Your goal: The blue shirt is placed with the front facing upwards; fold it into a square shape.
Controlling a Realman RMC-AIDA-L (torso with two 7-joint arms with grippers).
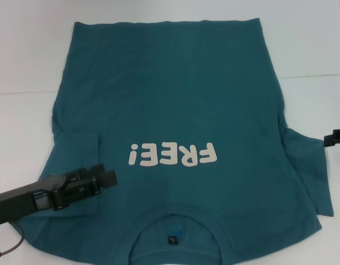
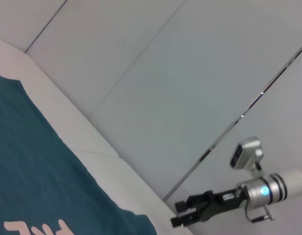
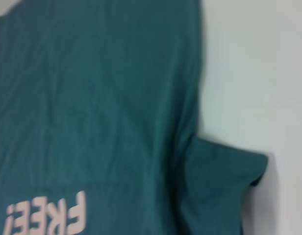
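White tabletop [image 1: 26, 110] runs under everything, with the blue shirt [image 1: 175, 99] spread front-up across its middle, collar at the near edge and hem toward the far edge, the "FREE!" print [image 1: 173, 155] facing up. On the robot's left side the sleeve is already turned in over the body, its cuff edge lying just beside the print; on the right side the sleeve [image 1: 311, 171] still sticks out toward the right edge of the tabletop.

The left gripper [image 1: 108, 179] hangs over the folded-in sleeve near the near-left part of the shirt; its jaws look open with no cloth between them (so it seems to have let go). The right gripper [image 1: 331, 138] sits at the right edge, just beside the outlying sleeve, and from the left wrist view [image 2: 183, 215] its fingers stand wide open and empty.

The step in hand looks like the matching right-side fold. To do it well, the right gripper should pinch the sleeve at its outer hem, lift only enough to clear the cloth beneath, and carry it straight inward so the crease runs parallel to the shirt's side edge. Dragging low would likely wrinkle the body and skew the square.
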